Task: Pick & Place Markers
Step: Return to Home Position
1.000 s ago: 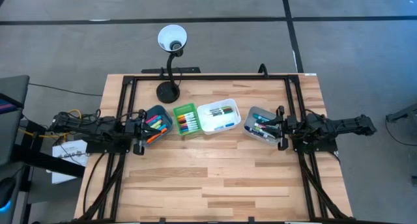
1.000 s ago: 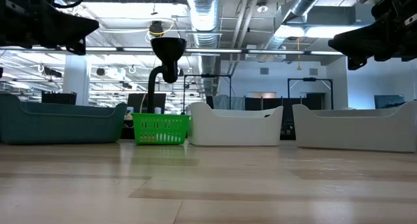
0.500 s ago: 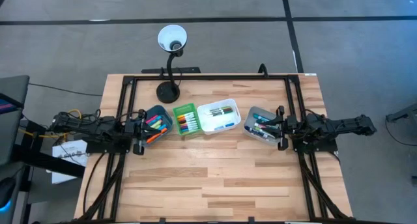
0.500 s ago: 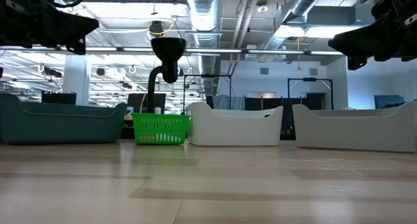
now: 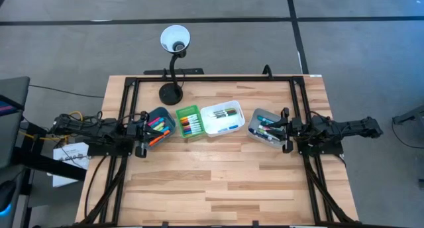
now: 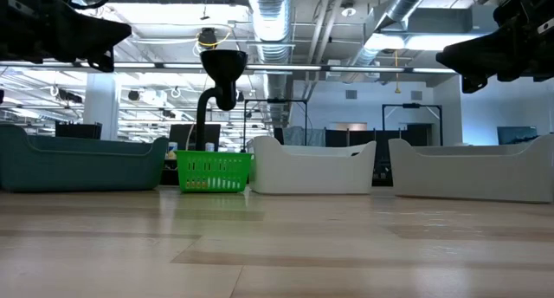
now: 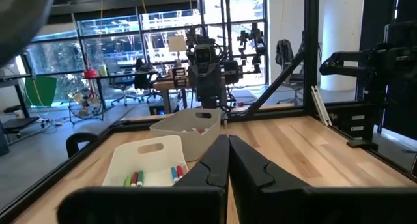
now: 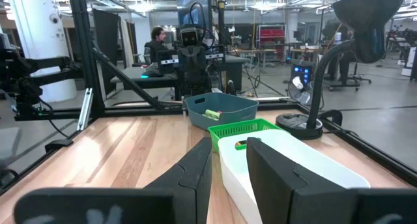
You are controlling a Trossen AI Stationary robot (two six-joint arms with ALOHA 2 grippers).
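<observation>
— What is lying nearest us?

— Bare wood: the near half of the tabletop (image 5: 212, 188) is carrying nothing that I am seeing. The markers (image 5: 190, 125) are all sitting in a row of four bins across the middle, somewhat toward the far edge.

— And the arms?

— Both are hanging raised at the ends of that row. The left gripper (image 5: 143, 131) is hovering by the left edge, just beside the dark blue bin (image 5: 162, 113), its fingers pressed together around nothing. The right gripper (image 5: 285, 130) is hovering by the right edge, over the outer side of the pale grey bin (image 5: 262, 112), its fingers standing apart and empty.

— Between them?

— The green bin (image 5: 188, 109) and the white bin (image 5: 228, 128) are standing side by side, each holding markers. Beyond them, the lamp (image 5: 175, 39) is standing at the far edge, left of centre.

— So the sorting is looking finished. What are you worrying about?

— Mostly the end bins. They are looking light, and each gripper is parked right at one. If an arm is dropping or swinging inward while settling, a finger could be catching a rim and tipping the bin, spilling markers across the wood.

— Anything more specific?

— An orange marker in the dark blue bin seems to be lying inside the rim near the left gripper; a low sweep there could be flicking it out. On the right, the parted fingers are offering more to snag on.
</observation>
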